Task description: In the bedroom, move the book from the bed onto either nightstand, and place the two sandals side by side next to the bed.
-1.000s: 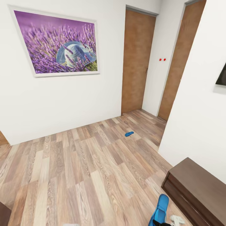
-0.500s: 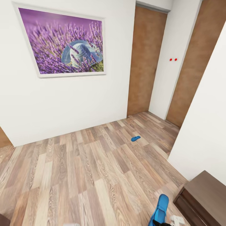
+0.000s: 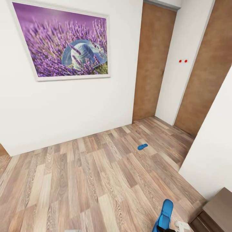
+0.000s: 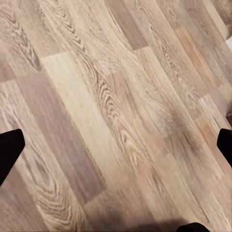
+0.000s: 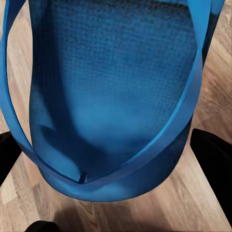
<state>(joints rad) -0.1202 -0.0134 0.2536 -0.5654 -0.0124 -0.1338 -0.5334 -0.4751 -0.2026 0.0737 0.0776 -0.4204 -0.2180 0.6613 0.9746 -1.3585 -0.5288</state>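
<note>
Lying on the wood-plank floor (image 3: 80,180) near the far brown door (image 3: 151,61), the second blue sandal (image 3: 142,146) is seen well ahead of the right claw (image 5: 116,145), its long axis slanting across the planks. The first blue sandal (image 3: 165,215) is held clamped in that claw, which is the nearer one. The left claw (image 4: 116,145) is spread apart over bare floor, holding nothing.

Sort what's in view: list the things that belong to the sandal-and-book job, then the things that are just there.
Job things:
- blue sandal in the right gripper
- second blue sandal lying on the wood floor near the doors
- left gripper, open and holding nothing

Just there:
- lavender picture on the wall
- two brown doors
- dark brown cabinet
</note>
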